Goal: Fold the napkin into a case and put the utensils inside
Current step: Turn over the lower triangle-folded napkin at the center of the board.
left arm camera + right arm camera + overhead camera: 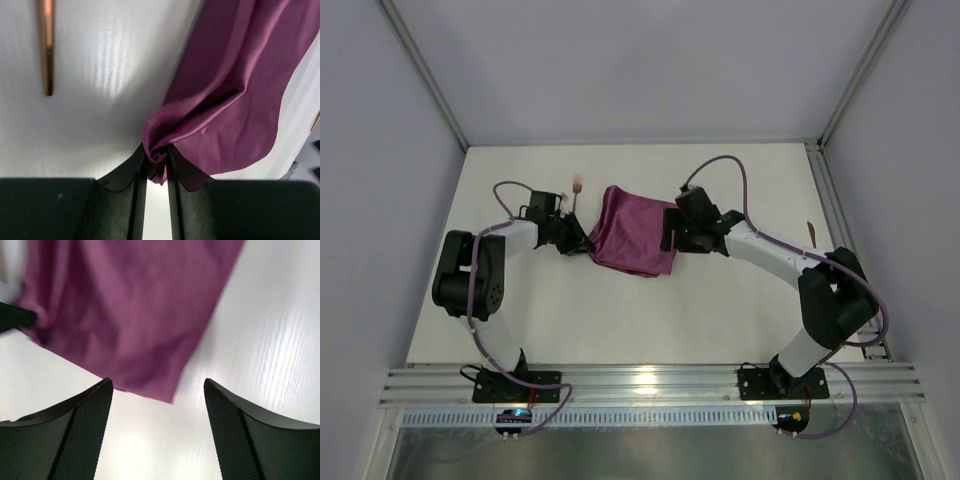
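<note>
While the left gripper (156, 151) pinched a napkin (235, 95) corner, the right gripper (157, 383) gaped empty at its opposite edge, bare table (272, 315) beyond.

A robotics lab cell — a plain white table (620, 320) boxed in by bare pale panels (640, 70) on aluminium corner posts (423, 70); a slotted aluminium rail (650, 383) runs along the near edge; the left arm (470, 275) and right arm (830, 300) stand bolted to it — purple cables (746, 195) looping off each.
</note>
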Available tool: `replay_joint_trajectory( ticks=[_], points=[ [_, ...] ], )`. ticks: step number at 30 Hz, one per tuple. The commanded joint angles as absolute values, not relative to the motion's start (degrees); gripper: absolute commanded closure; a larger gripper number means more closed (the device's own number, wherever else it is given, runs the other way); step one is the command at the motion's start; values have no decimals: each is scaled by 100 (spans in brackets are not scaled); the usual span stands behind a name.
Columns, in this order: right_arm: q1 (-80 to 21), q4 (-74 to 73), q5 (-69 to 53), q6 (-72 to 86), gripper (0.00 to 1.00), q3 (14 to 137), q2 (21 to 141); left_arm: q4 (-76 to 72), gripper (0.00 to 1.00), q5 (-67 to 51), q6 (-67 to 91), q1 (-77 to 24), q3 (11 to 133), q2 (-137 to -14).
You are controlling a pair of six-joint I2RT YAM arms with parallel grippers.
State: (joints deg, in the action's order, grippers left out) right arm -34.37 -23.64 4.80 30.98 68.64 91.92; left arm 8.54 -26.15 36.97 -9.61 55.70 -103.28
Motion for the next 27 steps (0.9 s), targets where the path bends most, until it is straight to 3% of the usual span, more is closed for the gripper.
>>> replay_joint_trajectory(
  ticks=[1, 5, 9, 21, 27],
  points=[
    [-3437, -1627, 309, 3357, 25, 6144, 9132, 1151, 77, -2549, 3543, -817, 5704, -10178],
    [-3437, -1354, 123, 3392, 37, 5872, 9220, 1353, 63, -2365, 3235, -809, 5704, -10020],
    [-3480, -986, 88, 3436, 42, 5460, 9193, 1529, 59, -2180, 2892, -817, 5809, -9958],
    [-4412, -450, 1160, 3787, 66, 4545, 8420, 1846, 63, -2127, 2435, -861, 5994, -10336],
    [-4544, -35, 1055, 3920, 67, 4456, 8560, 1951, 64, -2110, 2373, -914, 6029, -10327]
  ],
)
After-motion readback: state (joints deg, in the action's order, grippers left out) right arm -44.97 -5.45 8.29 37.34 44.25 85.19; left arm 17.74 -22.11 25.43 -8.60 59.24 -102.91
